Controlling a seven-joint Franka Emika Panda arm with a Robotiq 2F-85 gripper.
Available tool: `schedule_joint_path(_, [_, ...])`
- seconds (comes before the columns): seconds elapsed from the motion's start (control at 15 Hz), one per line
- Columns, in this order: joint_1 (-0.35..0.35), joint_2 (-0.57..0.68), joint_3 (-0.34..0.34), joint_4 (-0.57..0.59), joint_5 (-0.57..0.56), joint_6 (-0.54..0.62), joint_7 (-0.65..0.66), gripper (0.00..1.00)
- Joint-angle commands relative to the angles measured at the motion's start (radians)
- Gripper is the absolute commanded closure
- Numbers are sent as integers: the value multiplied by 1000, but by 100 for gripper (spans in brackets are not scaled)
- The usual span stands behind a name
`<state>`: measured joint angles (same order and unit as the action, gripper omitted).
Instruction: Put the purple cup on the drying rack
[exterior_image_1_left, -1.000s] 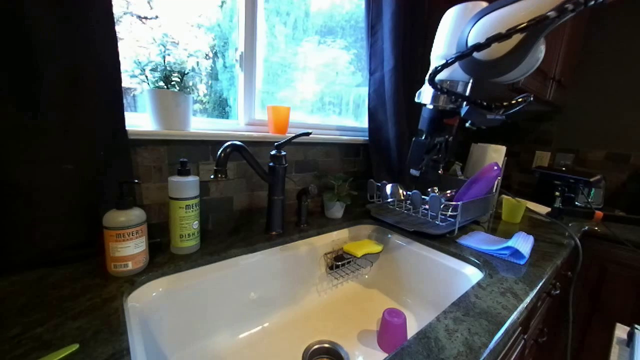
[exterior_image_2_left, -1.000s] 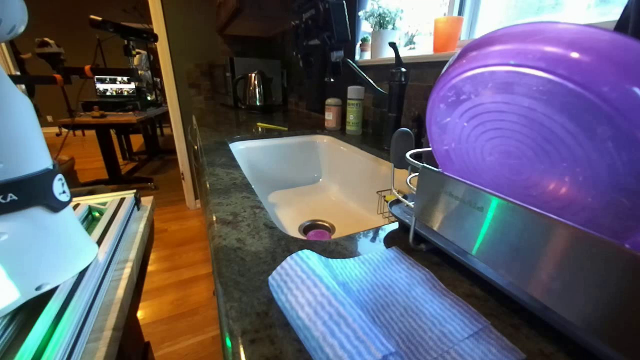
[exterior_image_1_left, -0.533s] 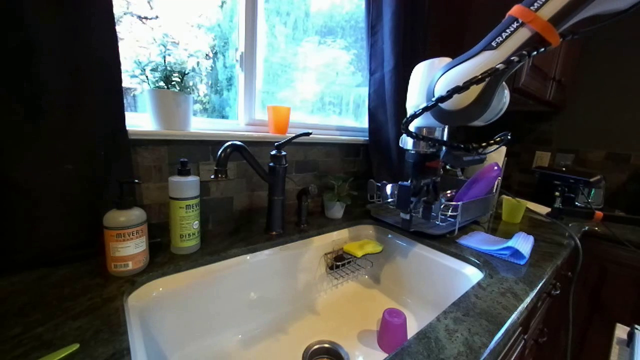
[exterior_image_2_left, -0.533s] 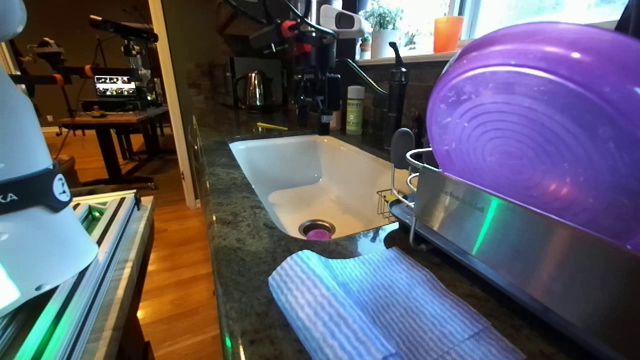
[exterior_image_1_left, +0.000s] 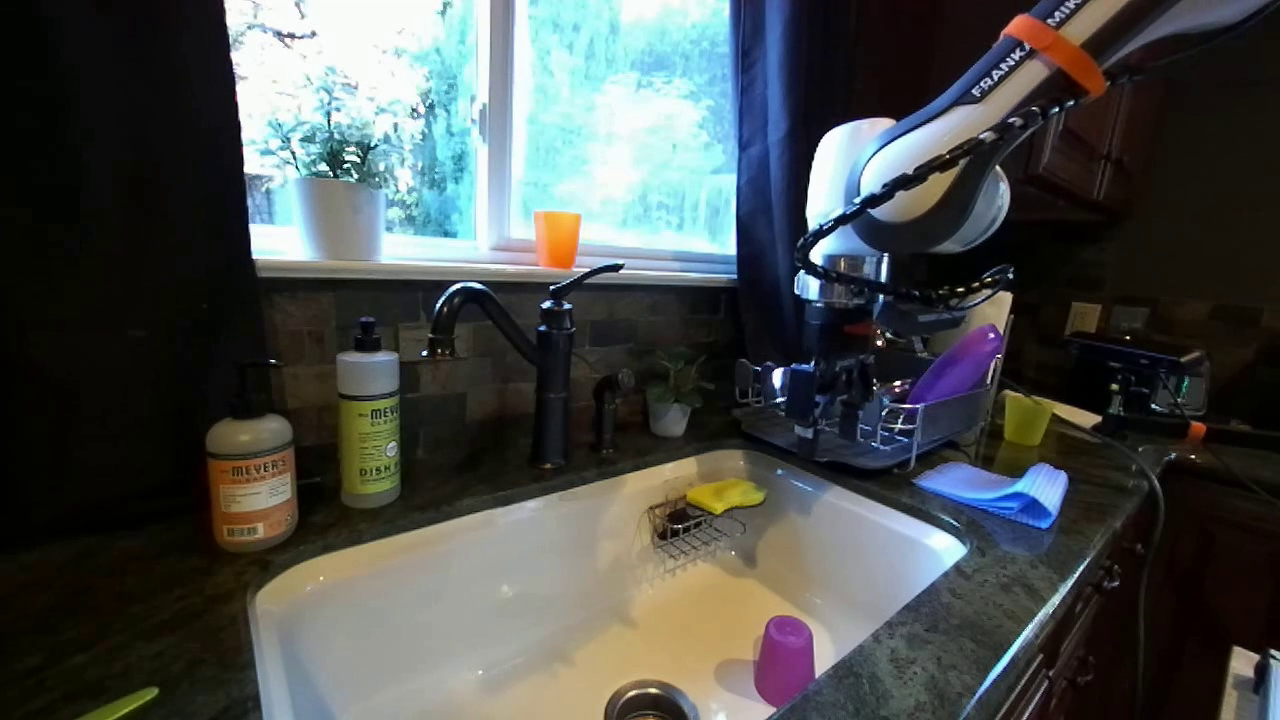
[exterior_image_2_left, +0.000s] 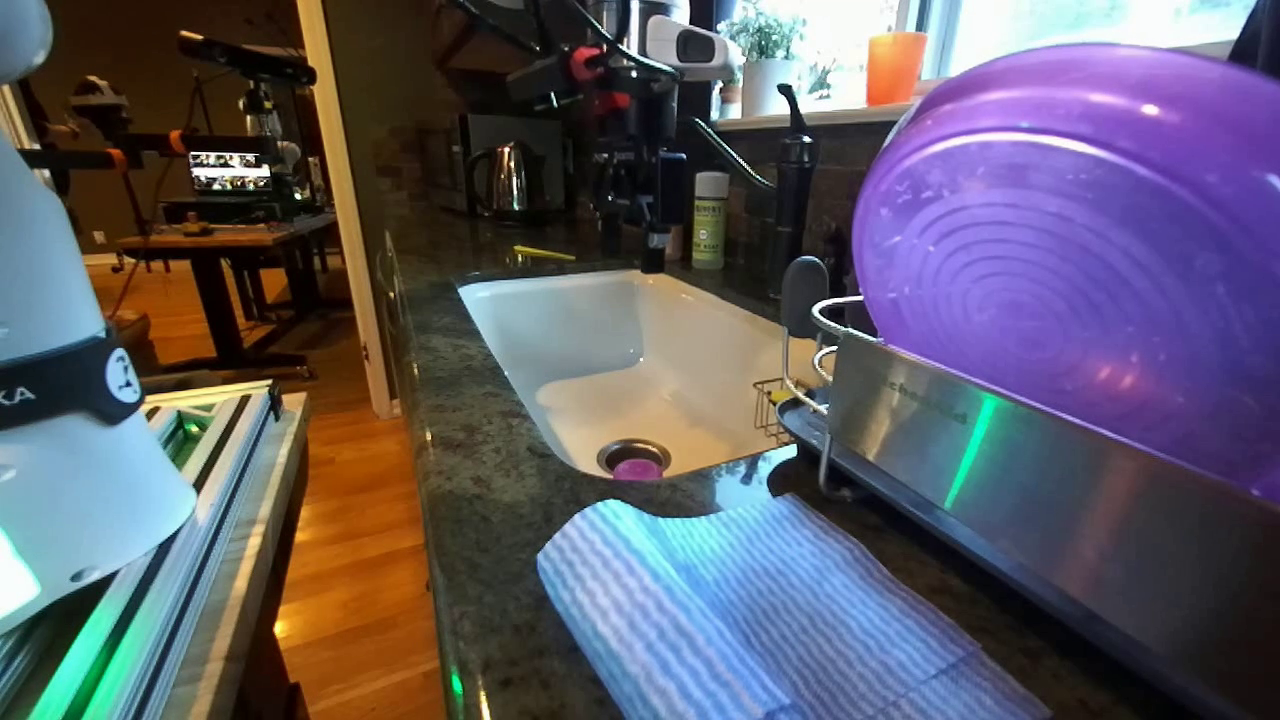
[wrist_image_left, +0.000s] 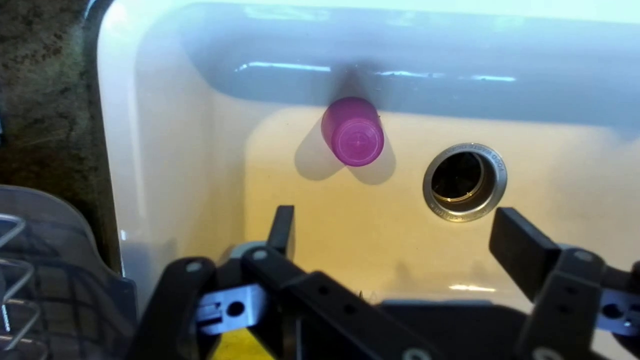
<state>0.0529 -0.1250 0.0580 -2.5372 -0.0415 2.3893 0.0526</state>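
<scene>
The purple cup (exterior_image_1_left: 786, 660) stands upside down on the sink floor, near the drain. In an exterior view only its top shows past the sink edge (exterior_image_2_left: 637, 469). In the wrist view (wrist_image_left: 356, 132) it lies ahead of the fingertips, left of the drain. My gripper (wrist_image_left: 395, 230) is open, with nothing between its fingers. It is well above the sink, apart from the cup, and also shows in both exterior views (exterior_image_1_left: 825, 425) (exterior_image_2_left: 632, 250). The drying rack (exterior_image_1_left: 955, 412) stands on the counter behind the gripper; its end panel (exterior_image_2_left: 900, 400) and tray corner (wrist_image_left: 45, 225) also show.
A purple bowl (exterior_image_1_left: 955, 365) leans in the rack. A black faucet (exterior_image_1_left: 553, 390) and soap bottles (exterior_image_1_left: 369, 420) stand behind the white sink (exterior_image_1_left: 400, 560). A yellow sponge (exterior_image_1_left: 726, 495) sits in a wire caddy. A blue cloth (exterior_image_1_left: 1000, 490) lies beside the rack.
The arm has come down and leftward in an exterior view, bringing the gripper lower over the sink side of the rack, with only a small shift in the last half second. The cup has not moved.
</scene>
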Motion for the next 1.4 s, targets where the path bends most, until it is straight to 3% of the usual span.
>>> schedule_joint_path(0.0, [-7,106,-19,14,28,113,-60,0])
schedule_joint_path(0.4, [-34,359,-16,74,90,281,-240,0])
schedule_joint_path(0.67, [-31,480,14,121,101,264,-185,0])
schedule_joint_path(0.93, [-33,478,17,111,71,258,-190,0])
schedule_joint_path(1.07, [24,509,-43,125,-18,284,-85,0])
schedule_joint_path(1.33, [60,617,-63,158,-79,377,-13,0])
